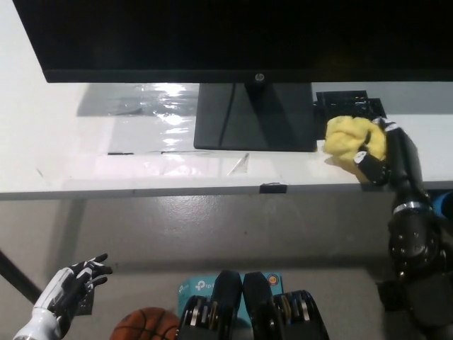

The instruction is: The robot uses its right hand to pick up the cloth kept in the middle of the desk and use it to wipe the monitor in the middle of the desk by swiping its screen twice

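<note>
Crumpled yellow cloth (pixel 351 139) on white bench (pixel 71 152), near front edge toward right end, just right of black monitor stand base (pixel 255 117). Black right hand (pixel 376 152) wrapped around cloth's right side, fingers closed on it. Step in hand: secure grasp, then lift. Advice: bunch cloth fully, rise clear of bench before swinging toward wide black monitor (pixel 241 35). Obstacles: stand base beside cloth, small black object (pixel 350 103) just behind it. White left hand (pixel 71 290) rests low, below bench, fingers apart, empty.
</note>
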Controlling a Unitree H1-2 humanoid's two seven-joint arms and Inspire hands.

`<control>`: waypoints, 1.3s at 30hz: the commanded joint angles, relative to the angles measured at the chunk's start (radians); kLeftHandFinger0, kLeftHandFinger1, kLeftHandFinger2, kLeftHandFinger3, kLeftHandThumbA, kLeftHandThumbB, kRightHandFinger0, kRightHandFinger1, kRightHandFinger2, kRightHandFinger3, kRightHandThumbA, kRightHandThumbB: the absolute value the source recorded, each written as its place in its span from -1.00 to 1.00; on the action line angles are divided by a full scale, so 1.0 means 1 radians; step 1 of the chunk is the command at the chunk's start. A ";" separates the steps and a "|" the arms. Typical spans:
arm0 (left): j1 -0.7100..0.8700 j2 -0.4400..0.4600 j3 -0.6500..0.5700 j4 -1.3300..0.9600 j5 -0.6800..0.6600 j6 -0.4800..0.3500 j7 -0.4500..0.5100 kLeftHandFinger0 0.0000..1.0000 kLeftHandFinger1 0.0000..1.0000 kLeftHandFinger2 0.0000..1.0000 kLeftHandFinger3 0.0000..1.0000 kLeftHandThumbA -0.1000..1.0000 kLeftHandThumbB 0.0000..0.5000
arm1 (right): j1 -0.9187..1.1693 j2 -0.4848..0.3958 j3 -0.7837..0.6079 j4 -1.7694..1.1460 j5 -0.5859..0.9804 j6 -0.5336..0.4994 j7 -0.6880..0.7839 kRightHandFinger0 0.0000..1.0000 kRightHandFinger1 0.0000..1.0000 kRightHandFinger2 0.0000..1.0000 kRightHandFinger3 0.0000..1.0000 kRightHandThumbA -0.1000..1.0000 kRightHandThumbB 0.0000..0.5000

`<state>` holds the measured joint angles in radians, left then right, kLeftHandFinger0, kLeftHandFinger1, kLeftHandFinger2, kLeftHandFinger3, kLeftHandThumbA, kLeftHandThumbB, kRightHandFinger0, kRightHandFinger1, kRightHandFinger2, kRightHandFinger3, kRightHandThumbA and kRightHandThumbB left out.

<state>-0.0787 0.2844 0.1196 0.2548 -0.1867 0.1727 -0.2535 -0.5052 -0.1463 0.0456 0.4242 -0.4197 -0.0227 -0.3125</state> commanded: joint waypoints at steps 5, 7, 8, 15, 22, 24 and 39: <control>-0.007 0.011 0.007 -0.020 -0.017 -0.002 -0.011 0.92 0.76 0.86 1.00 0.38 -0.52 | -0.040 0.102 -0.167 -0.300 0.069 0.033 -0.113 -1.00 -0.95 -0.21 -0.50 -1.00 -0.65; -0.008 0.011 0.010 -0.017 -0.020 -0.003 -0.012 0.88 0.73 0.85 1.00 0.35 -0.65 | -0.068 0.099 -0.194 -0.375 0.054 0.040 -0.117 -1.00 -0.93 -0.15 -0.52 -1.00 -0.50; -0.005 0.011 0.012 -0.017 -0.021 -0.003 -0.012 0.88 0.73 0.85 1.00 0.35 -0.66 | -0.073 0.102 -0.198 -0.379 0.057 0.033 -0.115 -1.00 -0.93 -0.15 -0.53 -1.00 -0.33; 0.000 0.010 0.009 -0.020 -0.015 -0.001 -0.009 0.91 0.74 0.83 1.00 0.34 -0.57 | -0.175 0.070 -0.273 -0.465 0.060 0.038 -0.137 -1.00 -0.99 -0.21 -0.41 -1.00 -0.33; -0.002 0.017 0.005 -0.033 -0.007 0.010 -0.008 0.97 0.75 0.84 1.00 0.33 -0.46 | -0.305 0.041 -0.264 -0.367 -0.007 0.103 -0.170 -1.00 -1.00 -0.27 -0.47 -1.00 0.07; -0.002 0.020 0.003 -0.036 -0.001 0.008 -0.006 0.96 0.76 0.84 1.00 0.35 -0.46 | -0.321 0.035 -0.247 -0.337 -0.035 0.119 -0.177 -1.00 -1.00 -0.36 -0.62 -1.00 0.01; -0.006 0.017 0.003 -0.043 -0.010 0.012 -0.013 0.93 0.77 0.83 1.00 0.31 -0.48 | -0.533 -0.046 0.053 0.209 -0.253 0.180 -0.280 -1.00 -1.00 -0.60 -0.20 -1.00 0.00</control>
<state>-0.0753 0.2840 0.1201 0.2493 -0.1859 0.1876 -0.2537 -0.9516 -0.1725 0.0412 0.5564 -0.5946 0.1408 -0.5621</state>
